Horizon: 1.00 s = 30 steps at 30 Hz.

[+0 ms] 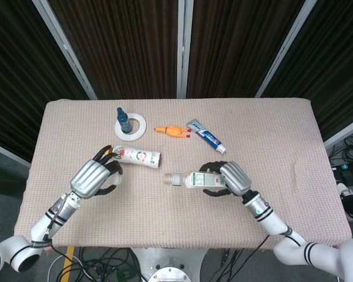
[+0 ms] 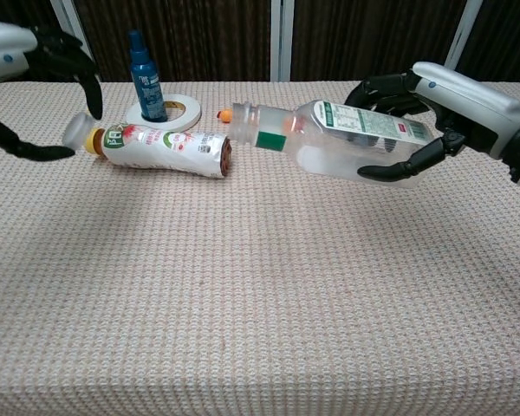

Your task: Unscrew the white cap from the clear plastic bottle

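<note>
Cap [image 2: 74,130] off, I am pinching it in my left robot hand [image 1: 93,177], well left of the clear bottle [image 2: 347,139]. My right robot hand [image 1: 228,178] is gripping that bottle; I am judging a level, slow set-down best.

Spray bottle [image 2: 146,74] stands inside tape ring [image 2: 180,111], apparently, behind lying drink bottle [image 2: 160,148].
</note>
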{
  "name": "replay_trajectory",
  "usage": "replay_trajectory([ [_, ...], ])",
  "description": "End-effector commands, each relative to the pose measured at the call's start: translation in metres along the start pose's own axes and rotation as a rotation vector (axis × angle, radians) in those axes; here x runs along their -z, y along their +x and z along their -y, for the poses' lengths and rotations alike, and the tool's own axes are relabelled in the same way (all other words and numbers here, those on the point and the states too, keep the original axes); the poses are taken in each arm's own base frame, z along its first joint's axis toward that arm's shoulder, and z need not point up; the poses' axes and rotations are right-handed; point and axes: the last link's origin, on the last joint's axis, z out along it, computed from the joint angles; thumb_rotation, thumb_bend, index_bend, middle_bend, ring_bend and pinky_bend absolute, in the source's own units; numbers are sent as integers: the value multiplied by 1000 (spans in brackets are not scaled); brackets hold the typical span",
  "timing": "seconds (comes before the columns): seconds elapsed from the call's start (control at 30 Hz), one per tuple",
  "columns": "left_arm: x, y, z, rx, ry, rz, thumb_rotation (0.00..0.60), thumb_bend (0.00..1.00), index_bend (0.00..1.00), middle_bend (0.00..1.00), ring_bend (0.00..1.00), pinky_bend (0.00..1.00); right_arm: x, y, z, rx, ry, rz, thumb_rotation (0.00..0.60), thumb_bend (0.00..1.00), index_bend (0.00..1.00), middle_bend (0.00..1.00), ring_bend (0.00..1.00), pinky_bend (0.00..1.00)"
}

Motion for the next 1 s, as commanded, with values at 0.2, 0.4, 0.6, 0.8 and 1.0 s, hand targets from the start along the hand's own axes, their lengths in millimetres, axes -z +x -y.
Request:
replay_trajectory([
  [0.2, -14, -46, 6, -74, 61, 190, 600, 259, 440, 347, 160, 36, 13, 1, -12, 77, -58, 34, 600, 457, 764, 584, 472, 587],
  [0.4, -13, -43, 2, -62, 73, 162, 600, 96, 235, 187, 108, 36, 11, -7, -17, 99, -76, 59, 600, 456, 754, 584, 469, 585],
  [0.6, -6, -21, 3, -28, 92, 59, 600, 48, 190, 156, 93, 36, 1, -27, -23, 114, -108, 117, 600, 378, 524, 453, 331, 359],
  [0.8, 13, 13, 20, 14, 162, -58, 600, 32, 188, 155, 93, 35, 8, -26, -20, 173, -110, 164, 600, 183, 6, 91, 3, 0],
  [1.0, 52, 27, 60, 78, 338, -95, 600, 31, 188, 156, 93, 35, 38, 20, -19, 245, -142, 50, 600, 174, 0, 54, 0, 0],
])
